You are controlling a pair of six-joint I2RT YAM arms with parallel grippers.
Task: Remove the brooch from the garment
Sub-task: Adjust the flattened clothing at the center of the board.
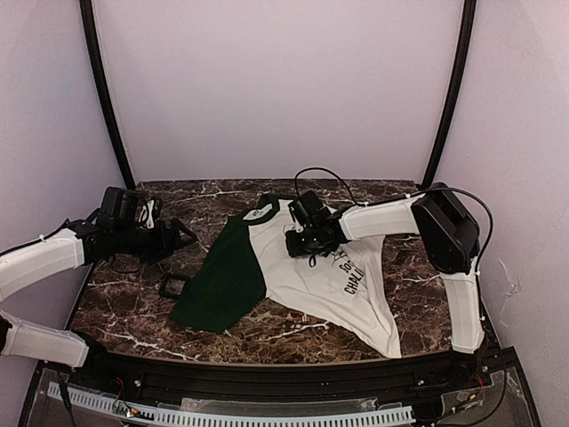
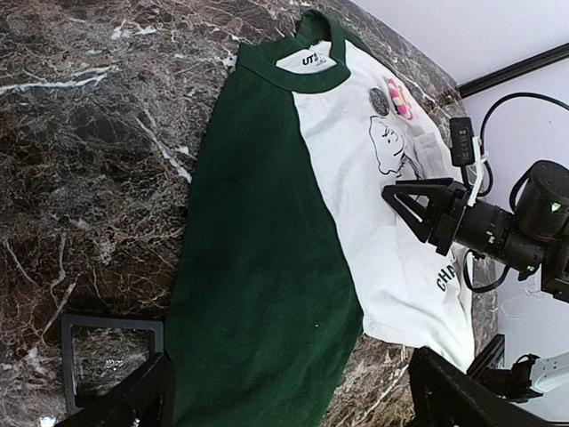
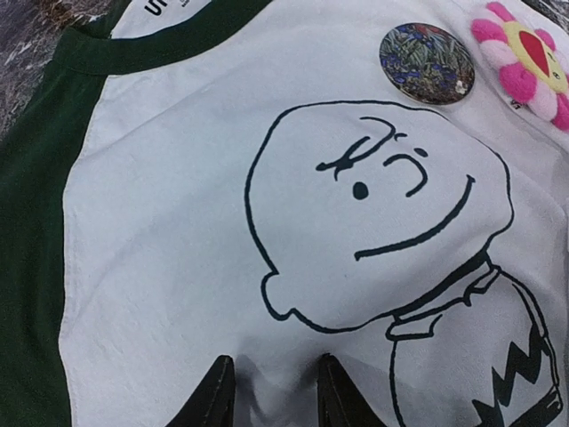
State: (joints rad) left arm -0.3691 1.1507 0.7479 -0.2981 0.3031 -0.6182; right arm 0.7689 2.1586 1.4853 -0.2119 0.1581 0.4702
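The garment (image 1: 302, 276) lies flat on the marble table: a white T-shirt (image 3: 178, 222) with a black cartoon boy and dark green sleeves (image 2: 267, 222). The brooch (image 3: 524, 62), a pink-petalled flower with a yellow centre, is pinned high on the chest (image 2: 399, 98) beside a round dark badge (image 3: 427, 62). My right gripper (image 3: 268, 391) presses down on the white cloth below the cartoon head, its jaws drawn narrow with a fold of fabric gathered between them, well short of the brooch. My left gripper (image 1: 182, 233) hovers open, left of the green sleeve, holding nothing.
A small black square frame (image 1: 173, 285) lies on the marble by the shirt's lower left corner (image 2: 111, 351). The right arm's cable loops over the shirt's collar area (image 1: 320, 173). Purple walls close in the back and sides.
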